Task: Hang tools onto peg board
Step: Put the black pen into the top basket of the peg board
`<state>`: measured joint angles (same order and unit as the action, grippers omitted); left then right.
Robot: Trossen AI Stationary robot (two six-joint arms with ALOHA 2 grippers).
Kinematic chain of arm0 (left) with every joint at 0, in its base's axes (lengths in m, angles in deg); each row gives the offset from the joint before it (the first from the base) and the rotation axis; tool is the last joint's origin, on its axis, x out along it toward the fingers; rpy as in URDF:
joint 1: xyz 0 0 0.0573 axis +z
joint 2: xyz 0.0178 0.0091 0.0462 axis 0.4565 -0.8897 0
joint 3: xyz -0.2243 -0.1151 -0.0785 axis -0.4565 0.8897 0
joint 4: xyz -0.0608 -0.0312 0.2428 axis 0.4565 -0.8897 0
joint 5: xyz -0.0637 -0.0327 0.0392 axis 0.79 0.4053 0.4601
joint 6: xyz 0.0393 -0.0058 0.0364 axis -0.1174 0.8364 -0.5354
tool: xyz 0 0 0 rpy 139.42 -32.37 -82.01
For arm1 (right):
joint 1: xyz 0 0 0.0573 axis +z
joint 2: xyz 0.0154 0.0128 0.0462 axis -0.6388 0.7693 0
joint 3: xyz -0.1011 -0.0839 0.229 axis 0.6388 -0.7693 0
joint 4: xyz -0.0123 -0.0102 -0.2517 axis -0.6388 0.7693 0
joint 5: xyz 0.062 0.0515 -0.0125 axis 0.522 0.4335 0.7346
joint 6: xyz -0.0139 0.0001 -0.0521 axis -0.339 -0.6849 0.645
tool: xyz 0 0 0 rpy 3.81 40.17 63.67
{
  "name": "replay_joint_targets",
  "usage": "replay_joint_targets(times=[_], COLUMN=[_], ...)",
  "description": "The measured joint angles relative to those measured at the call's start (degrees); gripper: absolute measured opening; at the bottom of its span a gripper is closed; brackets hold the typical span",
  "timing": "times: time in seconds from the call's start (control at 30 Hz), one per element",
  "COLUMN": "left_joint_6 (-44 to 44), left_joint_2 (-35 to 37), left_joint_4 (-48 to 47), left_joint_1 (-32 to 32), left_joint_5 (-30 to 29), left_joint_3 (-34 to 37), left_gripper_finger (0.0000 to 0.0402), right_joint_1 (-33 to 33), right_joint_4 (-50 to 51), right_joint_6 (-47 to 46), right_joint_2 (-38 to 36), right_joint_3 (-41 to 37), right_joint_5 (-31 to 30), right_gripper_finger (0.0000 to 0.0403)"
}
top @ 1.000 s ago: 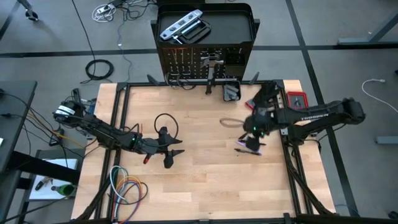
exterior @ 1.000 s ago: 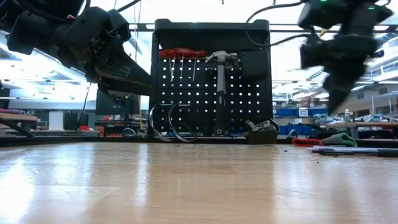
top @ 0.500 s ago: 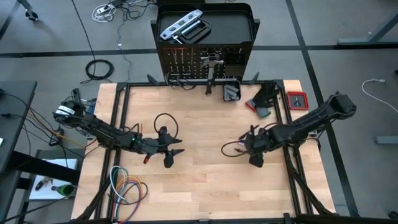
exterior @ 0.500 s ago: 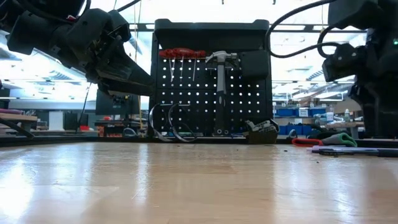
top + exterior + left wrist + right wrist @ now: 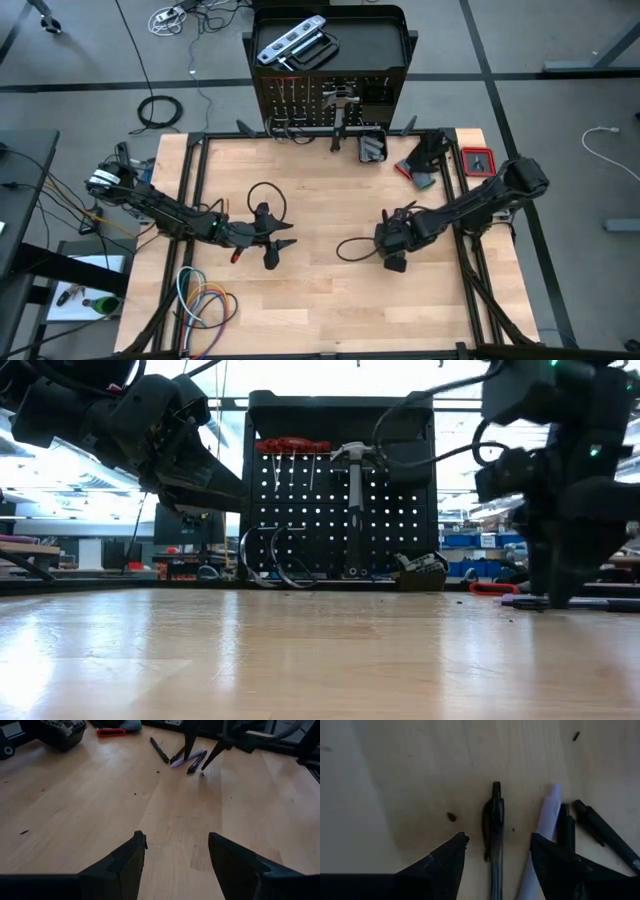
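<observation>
Since a second ago your right gripper [image 5: 495, 865] has swung down over the dark pen [image 5: 493, 827], fingers spread astride it, nothing gripped. Your left gripper [image 5: 176, 865] hangs open, idle, mid-table. That pen looks light, stiff, slick: pinch mid-shaft. Peg board [image 5: 330, 100] stands beyond.

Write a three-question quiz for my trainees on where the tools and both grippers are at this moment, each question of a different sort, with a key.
1. True or false: a hammer hangs on the peg board.
2. Multiple choice: which tool lies between the jaws of the right gripper? A) a dark thin pen; B) the hammer; C) a grey wrench.
3. Short answer: what does the left gripper hold?

Key: 1 true; 2 A; 3 nothing, as it is open and empty.
</observation>
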<state>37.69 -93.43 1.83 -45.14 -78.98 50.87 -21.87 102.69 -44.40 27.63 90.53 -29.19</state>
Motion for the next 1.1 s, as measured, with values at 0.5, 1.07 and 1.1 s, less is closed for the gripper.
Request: replay_joint_targets(times=[0.5,1.07,1.1], left_joint_6=[0.00,0.02,0.02], left_joint_2=[0.00,0.00,0.00], left_joint_4=[-0.23,-0.16,-0.09], left_joint_1=[0.00,0.00,0.00], left_joint_5=[0.00,0.53,0.55], left_joint_3=[0.00,0.00,0.00], left_gripper_finger=[0.0218,0.0218,0.0218], right_joint_1=[-4.21,-6.63,-6.70], right_joint_4=[-0.99,-2.21,-3.04], right_joint_6=[4.97,6.29,6.38], right_joint_2=[1.43,-15.81,-14.69], right_joint_3=[0.92,3.39,3.39], right_joint_5=[3.07,-1.65,-1.48], right_gripper_finger=[0.0025,0.0046,0.0058])
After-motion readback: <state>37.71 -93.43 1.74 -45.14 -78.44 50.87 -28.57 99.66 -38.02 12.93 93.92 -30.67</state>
